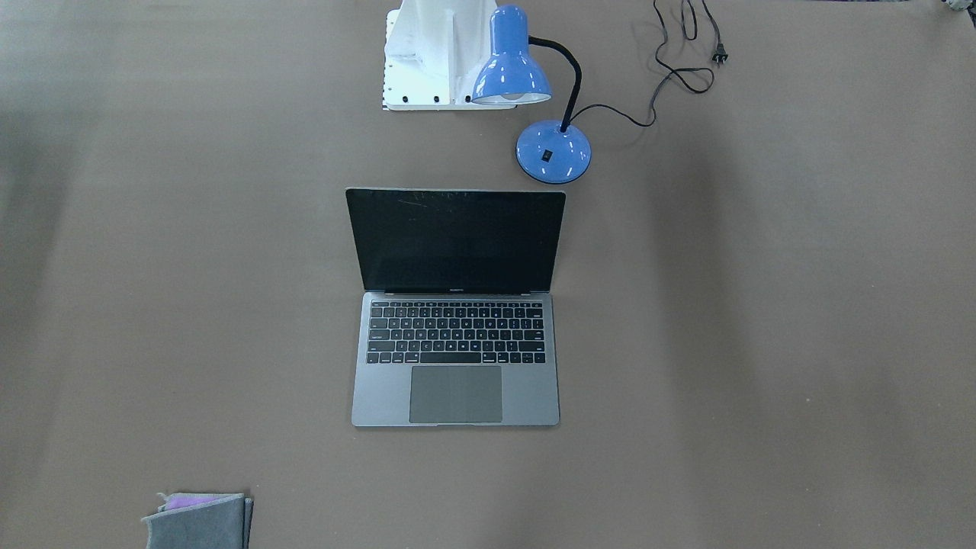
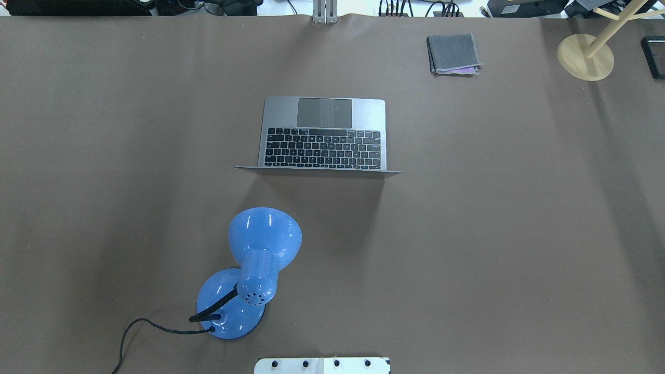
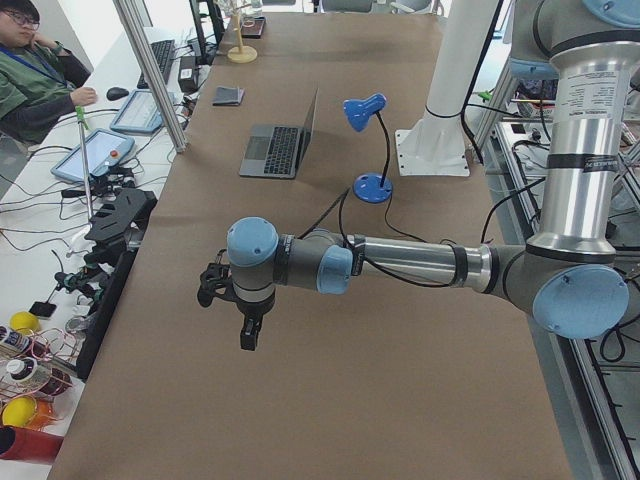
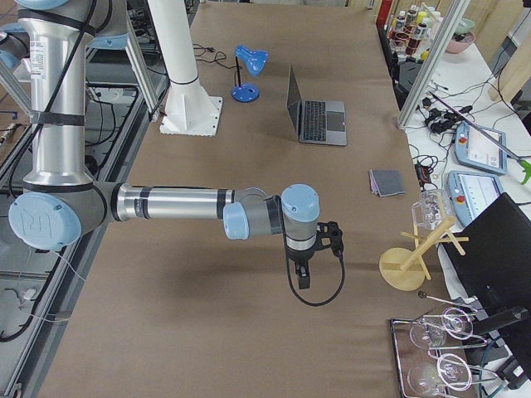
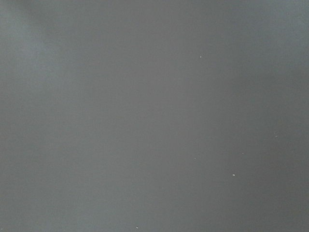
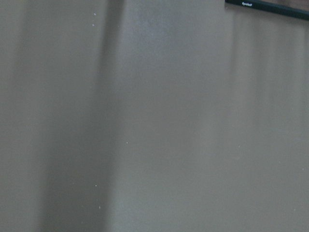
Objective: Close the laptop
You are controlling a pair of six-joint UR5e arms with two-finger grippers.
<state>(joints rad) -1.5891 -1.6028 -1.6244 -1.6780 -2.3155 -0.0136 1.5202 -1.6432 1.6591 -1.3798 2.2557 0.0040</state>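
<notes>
**A:** Where are the 2 claws?

**B:** The left claw (image 3: 247, 338) hangs pointing down over bare counter (image 1: 762, 343) toward the robot's left end. The right claw (image 4: 303, 280) does the same toward the right end. Each shows only from the side, so I cannot tell whether either is released or clenched.

**A:** And the laptop?

**B:** The laptop (image 1: 455, 320) sits mid-counter, well apart from both claws. Its lid is up, the black screen is about upright, and the keyboard faces away from the robot.

**A:** What is near it?

**B:** A blue lamp (image 1: 553, 151) stands between the laptop and the robot's base, toward the robot's left. Its plug (image 1: 719, 55) lies loose on the counter. A folded grey cloth (image 1: 200, 520) lies at the far edge, on the robot's right.

**A:** Any containers?

**B:** 1 clear cup (image 4: 431, 211) hangs tilted on a wooden stand (image 4: 411, 265). What it holds I cannot tell.
</notes>
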